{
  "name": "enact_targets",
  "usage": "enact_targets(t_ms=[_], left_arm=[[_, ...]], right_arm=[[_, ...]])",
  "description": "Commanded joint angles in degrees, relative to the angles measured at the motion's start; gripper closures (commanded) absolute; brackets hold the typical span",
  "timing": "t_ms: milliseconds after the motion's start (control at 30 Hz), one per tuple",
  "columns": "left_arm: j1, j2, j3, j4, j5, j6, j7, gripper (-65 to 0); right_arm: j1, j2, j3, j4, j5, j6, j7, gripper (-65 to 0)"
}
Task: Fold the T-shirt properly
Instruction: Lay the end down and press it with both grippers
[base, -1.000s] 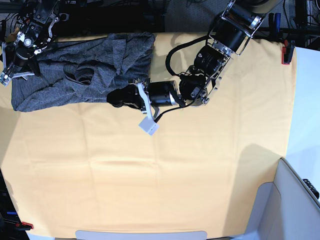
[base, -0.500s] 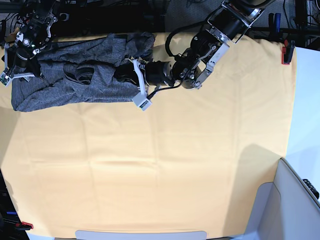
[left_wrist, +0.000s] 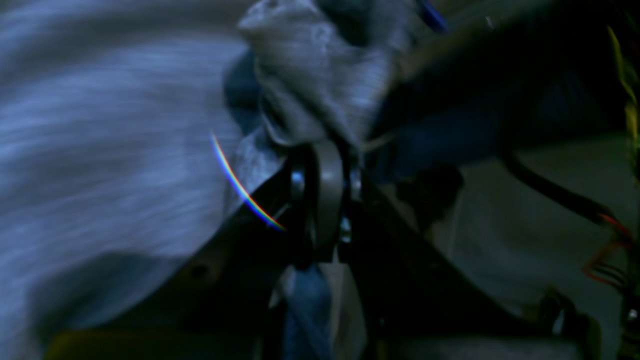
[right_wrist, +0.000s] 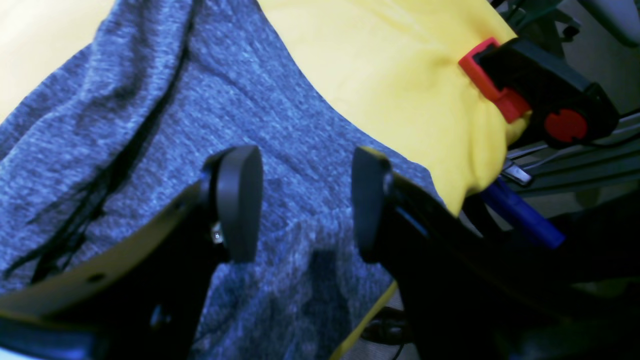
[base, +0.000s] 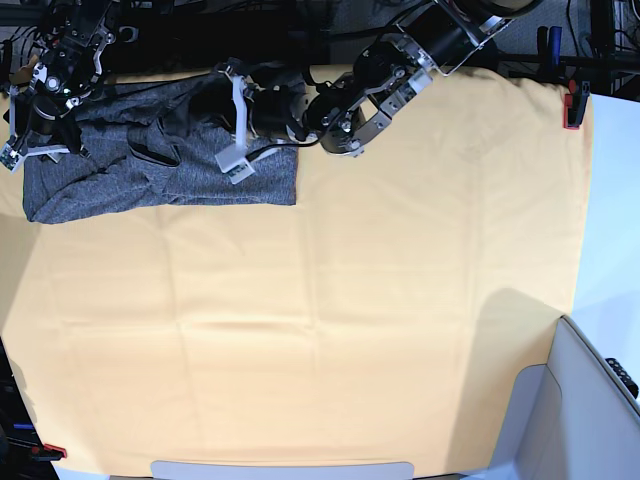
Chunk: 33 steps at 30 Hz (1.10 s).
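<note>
Shirt bunched at the counter's far edge

The T-shirt (base: 150, 165) lies crumpled there; the left claw (left_wrist: 325, 165) pinches a gathered fold, probably to drag it flat, while the right claw (right_wrist: 305, 200) hovers spread above the cloth near a red clamp (right_wrist: 500, 95).

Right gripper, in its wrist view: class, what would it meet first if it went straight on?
Probably the dark heather-grey knit T-shirt, which fills the gap between the open right gripper's pads; depth is unclear.

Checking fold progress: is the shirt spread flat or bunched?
Bunched: the shirt lies crumpled with overlapping folds at the cloth's far-left corner; the left gripper pinches a wad.
</note>
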Motion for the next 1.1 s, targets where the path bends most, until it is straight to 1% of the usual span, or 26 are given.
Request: enact_targets(t_ms=[0,100,300,433,467,533,567,600,667,700,767,833,933,1000,1033,1067], left_arm=[[-1.2,0.6,0.3,1.3,-1.3,-0.5,-1.1,-0.3],[-1.2,1.6,0.4,1.3,-1.3,-0.7,-1.1,-0.2],[-1.2,1.7,0.1,1.4,-1.3,-0.9,-1.5,-0.2],[-1.2,1.6,0.1,4.4,-1.3,-0.9,-1.5,-0.2],[-1.2,1.4,0.1,5.7,-1.3,-1.3,-1.5,-0.2],[-1.2,0.8,0.0,7.8,-1.3,-3.6,-1.7,-0.2],[-1.2,0.9,0.0,8.5,-1.3,-4.5,-1.8,-0.2],[-1.2,0.9,0.0,8.8,-1.2,-4.6,-1.8,-0.2],[-1.3,0.8,0.0,8.9,-1.0,-3.7,-1.8,-0.2],[-1.3,0.7,-0.1,8.9,-0.9,-2.9,-2.0,-0.2],[-1.2,-0.8,-1.6,8.8,-0.8,-1.2,-2.9,-0.2],[-0.9,-2.2,-2.9,8.8,-0.8,-0.5,-4.1,-0.2],[-0.8,-4.5,-3.8,8.7,-0.8,-0.5,-5.4,-0.2],[-0.8,-6.0,-3.9,8.7,-0.8,-0.5,-5.6,-0.2],[-0.8,-6.8,-3.9,8.7,-0.8,-0.5,-5.8,-0.2],[-0.7,-7.7,-3.9,8.7,-0.8,-0.5,-6.4,-0.2]], right_arm=[[0.4,0.6,0.2,0.9,-0.3,-0.2,1.3,-29.1],[0.4,0.7,0.2,0.9,-0.3,-0.2,1.3,-29.1],[0.4,0.7,0.2,0.9,-0.3,-0.2,1.3,-29.1],[0.5,0.7,0.2,0.9,-0.3,-0.1,1.3,-29.1],[0.7,0.6,0.2,0.9,-0.3,0.4,1.3,-29.1],[1.0,0.6,0.2,0.9,-0.3,3.3,1.3,-29.1],[1.0,0.7,0.2,1.3,-0.3,5.3,1.3,-29.1],[1.0,0.7,0.2,1.8,-0.2,7.1,1.3,-29.1],[1.7,0.5,0.0,4.0,-0.2,10.2,1.2,-29.1],[1.7,0.4,-0.8,6.0,-0.2,11.9,1.0,-29.1],[1.6,0.4,-4.5,10.3,-0.5,13.5,0.9,-29.1],[0.3,0.4,-8.5,13.7,-0.6,13.4,1.0,-29.1],[-0.6,0.8,-13.4,14.2,-0.6,13.4,1.3,-28.9],[-1.6,0.7,-15.7,14.2,-0.6,13.4,1.3,-25.4],[-2.0,0.7,-16.9,14.2,-0.6,13.5,1.5,-22.3],[-2.5,0.8,-18.8,14.2,-0.6,13.5,2.1,-17.5]])
